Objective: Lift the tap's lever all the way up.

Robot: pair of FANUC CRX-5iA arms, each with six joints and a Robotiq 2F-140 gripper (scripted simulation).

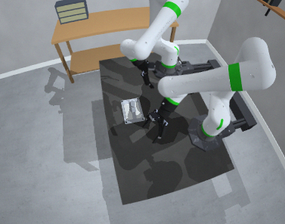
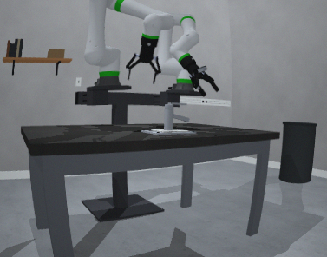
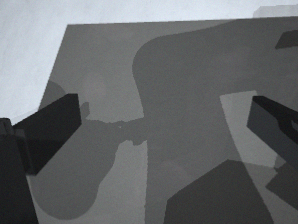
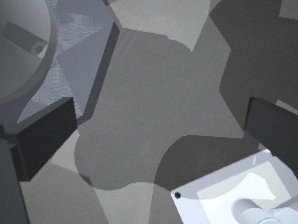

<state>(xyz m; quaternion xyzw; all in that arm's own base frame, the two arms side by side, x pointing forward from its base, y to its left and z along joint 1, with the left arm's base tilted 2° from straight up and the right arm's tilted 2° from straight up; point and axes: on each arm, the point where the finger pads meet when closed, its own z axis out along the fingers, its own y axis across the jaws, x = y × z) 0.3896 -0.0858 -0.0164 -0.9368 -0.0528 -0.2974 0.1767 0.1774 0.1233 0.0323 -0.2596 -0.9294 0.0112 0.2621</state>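
Evidently — smooth, grey, cylindrical tap (image 1: 133, 105) (image 2: 168, 118) (image 4: 252, 213).

Top looks down, seemingly tilted.
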